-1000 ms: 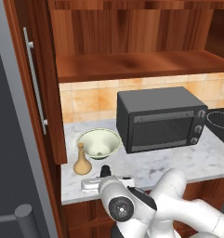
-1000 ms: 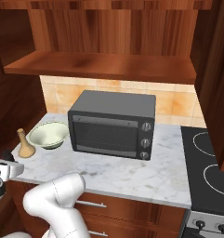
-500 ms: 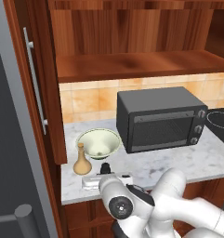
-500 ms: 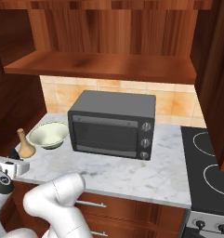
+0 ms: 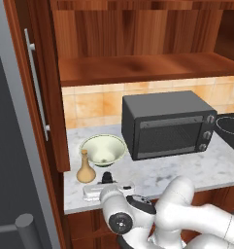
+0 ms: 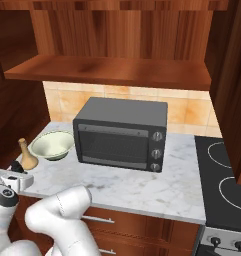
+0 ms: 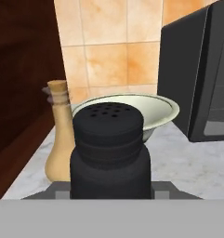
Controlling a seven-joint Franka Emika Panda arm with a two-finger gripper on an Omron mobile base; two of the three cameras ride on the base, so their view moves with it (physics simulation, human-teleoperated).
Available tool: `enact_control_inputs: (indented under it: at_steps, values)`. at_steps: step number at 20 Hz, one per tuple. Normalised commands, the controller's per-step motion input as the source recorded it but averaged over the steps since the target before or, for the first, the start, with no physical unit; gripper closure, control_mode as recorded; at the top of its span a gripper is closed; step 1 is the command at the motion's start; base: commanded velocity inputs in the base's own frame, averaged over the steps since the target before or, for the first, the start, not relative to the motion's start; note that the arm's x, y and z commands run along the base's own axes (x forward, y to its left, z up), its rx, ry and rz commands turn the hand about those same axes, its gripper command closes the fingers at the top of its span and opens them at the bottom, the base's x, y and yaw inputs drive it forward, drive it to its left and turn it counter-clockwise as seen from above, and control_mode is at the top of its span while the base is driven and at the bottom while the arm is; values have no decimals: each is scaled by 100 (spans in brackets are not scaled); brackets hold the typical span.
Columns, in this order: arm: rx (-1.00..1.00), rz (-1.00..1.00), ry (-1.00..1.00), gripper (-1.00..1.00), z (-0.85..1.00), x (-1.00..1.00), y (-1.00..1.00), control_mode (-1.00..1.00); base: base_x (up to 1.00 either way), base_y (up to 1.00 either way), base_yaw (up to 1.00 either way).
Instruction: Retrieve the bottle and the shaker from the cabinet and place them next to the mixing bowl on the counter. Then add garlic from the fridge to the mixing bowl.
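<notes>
- Hand view: the end effector (image 7: 111,193) is clamped on the shaker (image 7: 109,151), a black cylinder with a perforated top that stands upright right in front of the camera.
- In the left base view the end effector (image 5: 108,186) is low over the front of the tabletop (image 5: 186,168), with the shaker (image 5: 107,177) seen as a small dark shape at its tip, just in front of the bowl (image 5: 103,149).
- Whether the shaker's base touches the stone cannot be told.
- The bottle (image 7: 60,135) stands upright left of the shaker and just beside the bowl (image 7: 146,110); in the left base view the bottle (image 5: 85,168) is near the left end of the tabletop.
- In the right base view the bottle (image 6: 26,155) and bowl (image 6: 52,145) sit close together at the left, with the end effector (image 6: 18,181) at the front edge just before them.
- A black microwave (image 5: 167,124) stands just right of the bowl; open stone lies in front of the microwave and runs right toward a stove (image 6: 227,175).
- The cabinet (image 5: 138,63) hangs above, its wooden shelf bare, its door (image 5: 38,87) swung open at the left with a long silver handle.
- The grey fridge (image 5: 14,160) stands at the far left of the left base view.
- Orange tiles (image 7: 108,46) back the wall behind the bowl.
</notes>
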Motion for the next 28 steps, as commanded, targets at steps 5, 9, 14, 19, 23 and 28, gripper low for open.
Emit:
enact_control_inputs:
  at_steps: [5,9,14,19,23,28]
  values:
    - [0,-1,0,100,-30,21,-1,-100,0,0,0]
    - [0,0,-3,100,-35,27,-9,-100,0,0,0]
    - [1,0,-5,100,-34,43,-9,-100,0,0,0]
    - [7,0,-4,100,-26,50,-16,-100,0,0,0]
    - [10,0,0,100,-21,43,-20,-100,0,0,0]
    - [9,0,0,100,-31,38,-16,-100,0,0,0]
